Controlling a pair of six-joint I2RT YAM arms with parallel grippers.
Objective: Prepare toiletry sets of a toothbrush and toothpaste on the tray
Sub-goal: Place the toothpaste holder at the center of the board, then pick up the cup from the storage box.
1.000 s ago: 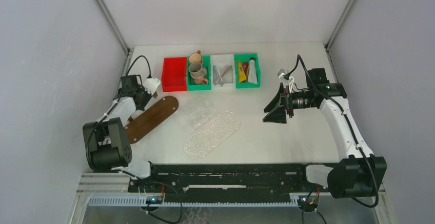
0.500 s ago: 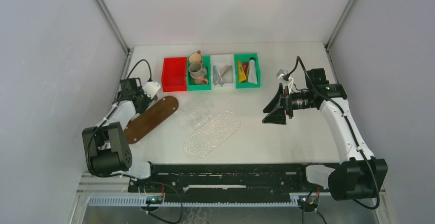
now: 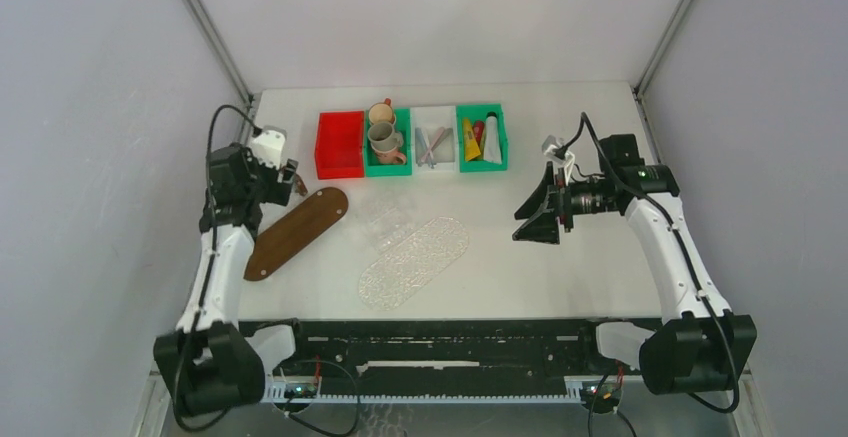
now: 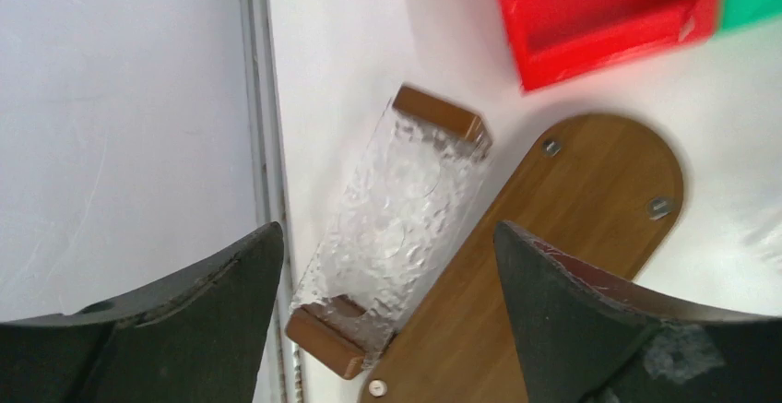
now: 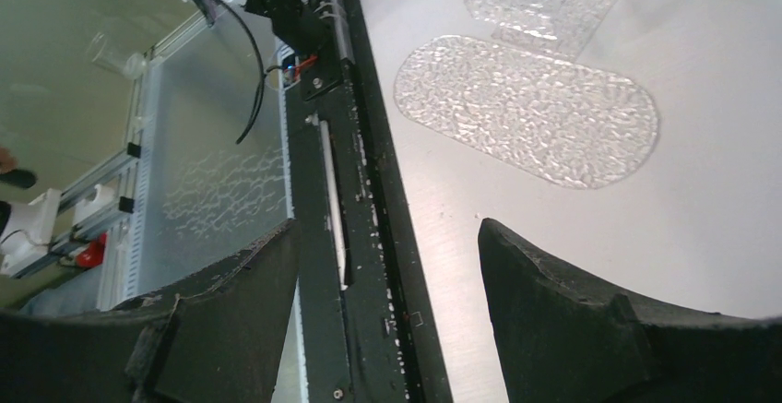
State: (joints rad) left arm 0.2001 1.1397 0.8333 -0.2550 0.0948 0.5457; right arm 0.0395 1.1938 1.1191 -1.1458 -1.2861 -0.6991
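Note:
Pale toothbrushes (image 3: 431,144) lie in a white bin. To its right a green bin (image 3: 500,137) holds toothpaste tubes: yellow (image 3: 469,143), white (image 3: 491,146) and red (image 3: 478,129). A brown oval wooden tray (image 3: 296,230) lies at the left, and a clear textured oval tray (image 3: 415,262) lies mid-table. My left gripper (image 4: 387,329) hangs open above a small clear tray with wooden ends (image 4: 396,228), which lies against the wooden tray (image 4: 553,255) by the table's left edge. My right gripper (image 3: 530,219) is open and empty at mid-right, facing the clear oval tray (image 5: 526,108).
A red bin (image 3: 340,144) stands empty at the back, and the green bin (image 3: 401,142) beside it holds cups. Another clear piece (image 3: 385,219) lies between the two oval trays. The black rail (image 5: 341,237) runs along the near edge, and the left wall (image 4: 120,126) is close.
My left gripper has opened wide and let go of the small clear tray. The left arm has risen and swung back. The right arm has barely moved.

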